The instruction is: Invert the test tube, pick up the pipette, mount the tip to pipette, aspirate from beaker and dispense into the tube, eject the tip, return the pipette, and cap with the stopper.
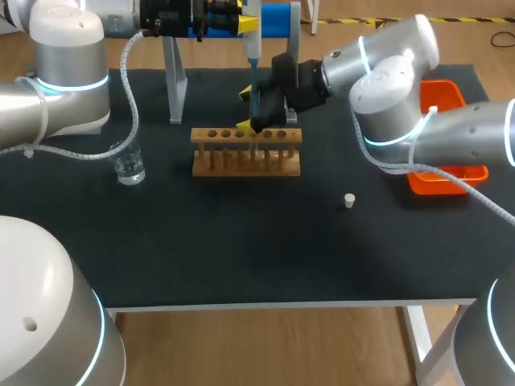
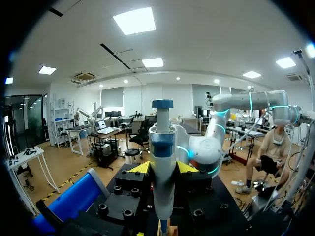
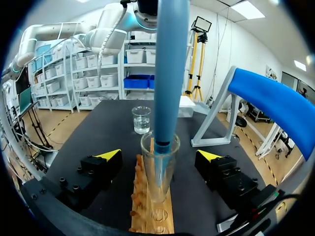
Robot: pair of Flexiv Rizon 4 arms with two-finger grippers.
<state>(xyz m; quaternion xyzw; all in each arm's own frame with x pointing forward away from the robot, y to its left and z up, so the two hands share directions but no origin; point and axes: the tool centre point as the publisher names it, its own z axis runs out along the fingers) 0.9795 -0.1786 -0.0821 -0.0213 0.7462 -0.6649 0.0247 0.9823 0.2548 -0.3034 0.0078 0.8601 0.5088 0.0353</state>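
A glass beaker (image 1: 129,165) with clear liquid stands near the left edge of the dark bench (image 1: 241,249). The left arm comes in over the far left corner. Its pincer (image 2: 163,168) is closed on the body of the pipette (image 1: 252,48), with a yellow tip pressed against each side. The pipette hangs upright, plunger on top, above the rack.

The wooden rack (image 1: 245,153) sits toward the far edge, about midway along it. In front of the blue stand (image 1: 278,18), the pipette's lower end reaches straight down to the rack. In the right wrist view the clear test tube (image 3: 158,172) stands upright in the rack, mouth up. The pipette's tip is inside it, below the rim. The fourth hole from the left holds the tube.

The right pincer (image 3: 158,156) is spread wide, one finger on each side of the tube and neither touching the glass.

Right of the rack, a small white stopper (image 1: 349,200) lies alone on the bench. An orange tray (image 1: 451,181) sits at the right edge, partly behind the right arm.
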